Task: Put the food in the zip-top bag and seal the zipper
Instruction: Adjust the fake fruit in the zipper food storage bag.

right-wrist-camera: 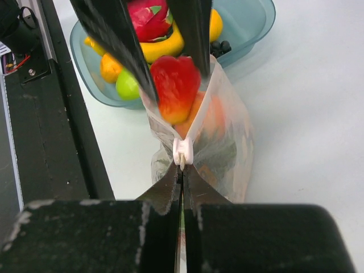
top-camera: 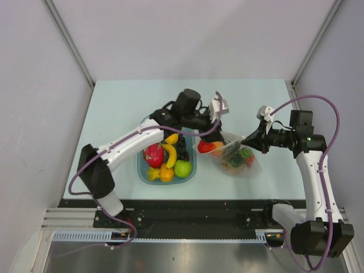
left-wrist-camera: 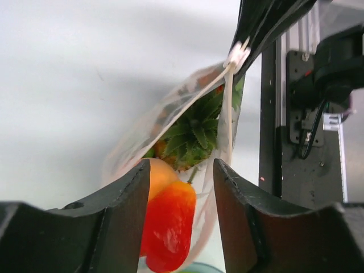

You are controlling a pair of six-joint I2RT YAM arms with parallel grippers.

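The clear zip-top bag (top-camera: 236,162) stands open on the table, right of the tray. An orange pineapple with a green crown (left-wrist-camera: 193,136) and other pieces lie inside it. My right gripper (top-camera: 248,140) is shut on the bag's mouth edge at the white zipper tab (right-wrist-camera: 183,151), holding it up. My left gripper (top-camera: 209,144) hangs over the bag's open mouth with its jaws apart. A red-orange food piece (left-wrist-camera: 168,222) sits between them, touching one finger (left-wrist-camera: 114,216), with a gap to the other finger. It also shows in the right wrist view (right-wrist-camera: 176,88).
A translucent blue tray (top-camera: 140,170) left of the bag holds a pink dragon fruit (top-camera: 153,154), a banana (top-camera: 170,154), a green apple (top-camera: 182,168), dark grapes and orange pieces. A black rail (top-camera: 187,213) runs along the near table edge. Walls enclose the table.
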